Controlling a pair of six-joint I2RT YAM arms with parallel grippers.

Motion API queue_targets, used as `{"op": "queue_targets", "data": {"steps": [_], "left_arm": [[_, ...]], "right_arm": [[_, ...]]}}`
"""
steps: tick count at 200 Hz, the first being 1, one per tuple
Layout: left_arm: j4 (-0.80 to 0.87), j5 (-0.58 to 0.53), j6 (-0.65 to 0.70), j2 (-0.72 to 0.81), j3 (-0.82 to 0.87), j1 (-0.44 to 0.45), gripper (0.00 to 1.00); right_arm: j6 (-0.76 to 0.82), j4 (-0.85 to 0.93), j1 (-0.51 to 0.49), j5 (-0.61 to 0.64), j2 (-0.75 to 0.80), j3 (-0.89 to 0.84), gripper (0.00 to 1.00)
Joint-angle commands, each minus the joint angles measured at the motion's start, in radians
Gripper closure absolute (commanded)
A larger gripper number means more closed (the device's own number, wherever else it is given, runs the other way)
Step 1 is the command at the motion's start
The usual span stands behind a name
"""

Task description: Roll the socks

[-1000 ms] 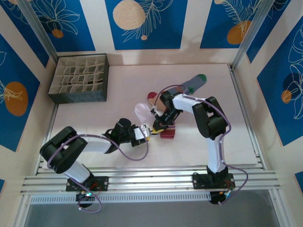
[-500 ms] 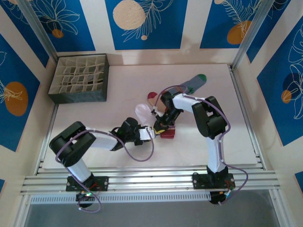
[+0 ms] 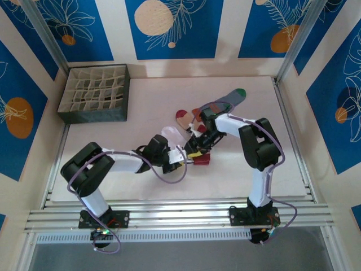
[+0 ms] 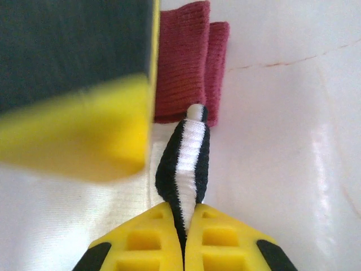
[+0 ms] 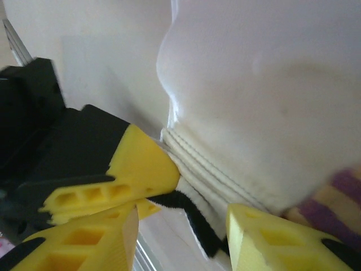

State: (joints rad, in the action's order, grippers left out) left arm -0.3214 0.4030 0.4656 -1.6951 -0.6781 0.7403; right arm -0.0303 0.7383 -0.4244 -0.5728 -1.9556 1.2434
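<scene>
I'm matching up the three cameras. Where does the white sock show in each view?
Top external: white sock near the centre, between the two wrists.
Left wrist: its striped cuff at centre, rising from the fingers at the bottom.
Right wrist: the sock across the upper right, with the cuff at lower centre.
Shared landmark: the left gripper shut on the cuff, at bottom centre in left wrist and centre-left in right wrist.

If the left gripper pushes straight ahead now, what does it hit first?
Likely the maroon fabric, just beyond the striped cuff that the left gripper pinches; depth is unclear.
</scene>
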Motion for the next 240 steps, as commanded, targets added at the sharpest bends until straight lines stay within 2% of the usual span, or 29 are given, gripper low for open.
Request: {"op": "queue_targets", "data": {"steps": [1, 23, 53, 71, 109, 129, 192, 201, 223, 240], "left_arm": [[0.121, 0.197, -0.149, -0.043, -0.041, -0.044, 1.0], [0.208, 0.251, -0.208, -0.091, -0.099, -0.078, 1.0], [0.231, 0.277, -0.325, -0.138, -0.13, -0.137, 1.0], [0.301, 0.285, -0.38, -0.186, -0.175, -0.173, 1.0], [0.326, 0.296, -0.459, -0.243, -0.204, -0.206, 1.0], [0.33, 0.307, -0.496, -0.261, -0.211, -0.224, 1.0], [0.318, 0.288, -0.508, -0.26, -0.207, -0.239, 1.0], [0.307, 0.285, -0.495, -0.248, -0.202, -0.237, 0.92], [0.197, 0.27, -0.453, -0.161, -0.138, -0.23, 0.78], [0.166, 0.224, -0.383, -0.078, -0.099, -0.22, 0.75]], "right_arm": [[-0.031, -0.115, 0.012, -0.055, 0.023, -0.028, 0.55], [-0.028, -0.132, 0.003, -0.077, -0.008, -0.032, 0.55], [-0.036, -0.179, -0.005, -0.087, -0.018, -0.069, 0.55], [-0.037, -0.205, -0.007, -0.094, -0.015, -0.094, 0.55], [-0.034, -0.199, -0.018, -0.043, -0.015, -0.113, 0.57], [-0.047, -0.2, -0.021, -0.019, -0.012, -0.119, 0.64], [-0.068, -0.108, -0.061, 0.086, -0.088, -0.04, 0.97], [-0.075, -0.096, -0.064, 0.104, -0.095, -0.035, 1.0], [-0.081, -0.053, -0.064, 0.116, -0.115, -0.011, 1.0], [-0.076, -0.002, -0.066, 0.124, -0.138, 0.023, 1.0]]}}
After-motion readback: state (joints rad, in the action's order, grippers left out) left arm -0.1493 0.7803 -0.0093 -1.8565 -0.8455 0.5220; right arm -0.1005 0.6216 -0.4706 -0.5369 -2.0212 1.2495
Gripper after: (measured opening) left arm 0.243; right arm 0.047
